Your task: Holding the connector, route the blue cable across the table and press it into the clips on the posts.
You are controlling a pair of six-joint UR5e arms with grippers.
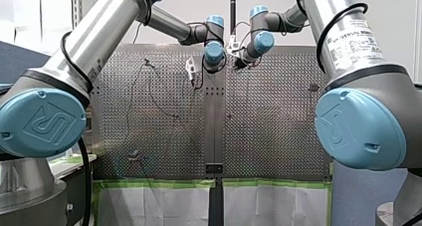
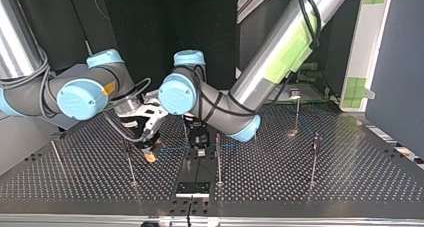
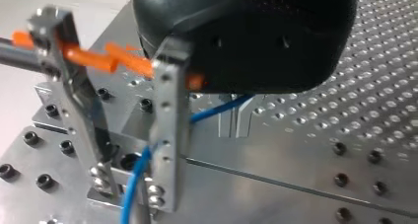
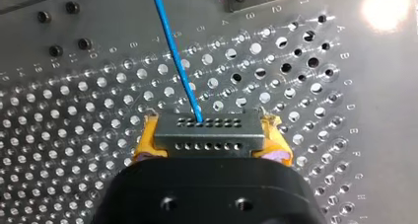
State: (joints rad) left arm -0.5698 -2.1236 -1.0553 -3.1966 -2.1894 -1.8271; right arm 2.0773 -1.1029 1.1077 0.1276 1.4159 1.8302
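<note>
My right end effector point(image 4: 213, 131) clamps the grey connector point(image 4: 207, 135) between its yellow pads point(image 4: 148, 144), low over the perforated table point(image 4: 74, 150). The blue cable point(image 4: 175, 51) leaves the connector's face and runs straight ahead above the holes. In the left wrist view the cable passes between the prongs of a post's clip. My left fingers are closed together, with the cable running to them.

The top view shows both end effectors close together near the table's middle. A thin blue line runs between them, and slender posts point(image 2: 218, 159) stand to either side. The clips are too small to make out there, but the left wrist view shows one close up with the cable running through it.

The routing appears to be well under way, with the connector secured and the cable already led through a post's clip. The next move likely calls for carrying the connector towards the next post. The left fingers would guide the slack so the cable lines up with the clip before it is pressed in.
</note>
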